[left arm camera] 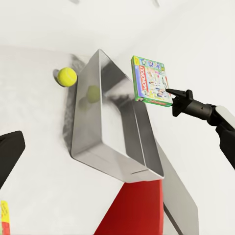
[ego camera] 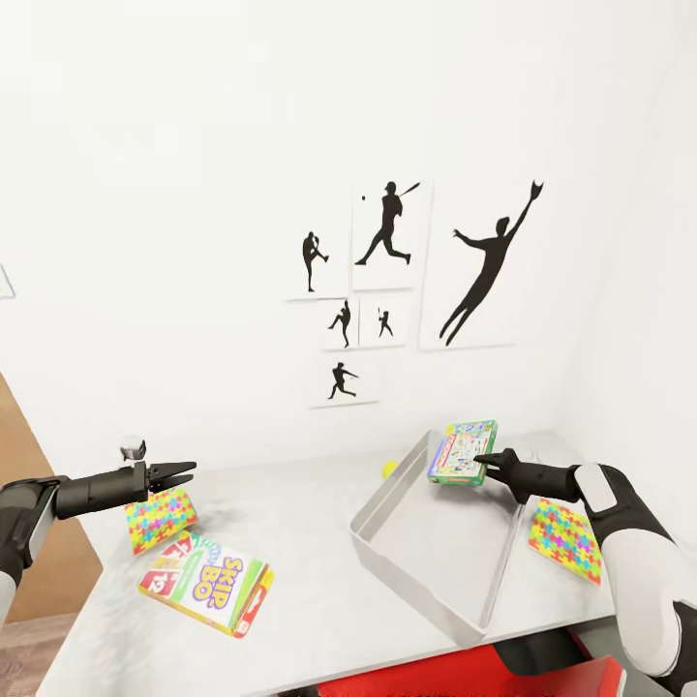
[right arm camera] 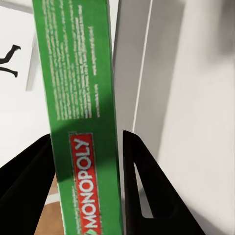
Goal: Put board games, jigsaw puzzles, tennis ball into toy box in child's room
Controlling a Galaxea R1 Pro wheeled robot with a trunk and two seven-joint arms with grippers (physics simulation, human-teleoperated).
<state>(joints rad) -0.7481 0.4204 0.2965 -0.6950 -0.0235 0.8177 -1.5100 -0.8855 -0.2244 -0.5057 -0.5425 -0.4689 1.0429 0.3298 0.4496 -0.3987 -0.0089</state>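
Near the desk's (ego camera: 319, 620) front edge on my left lies the SKIP-BO box (ego camera: 205, 581), with one jigsaw puzzle (ego camera: 161, 520) just behind it under my left gripper (ego camera: 184, 471), whose fingers are slightly open on nothing. My right gripper (ego camera: 487, 461) pinches the green Monopoly box (ego camera: 463, 450) by its edge above the toy box (ego camera: 387, 503). The tennis ball (ego camera: 389, 469) sits just beyond the bin's far rim, the other puzzle (ego camera: 563, 538) toward the right edge.

Green Monopoly box (right arm camera: 81, 112) edge-on, clamped between black fingers (right arm camera: 142, 191), grey bin wall (right arm camera: 129, 63) behind
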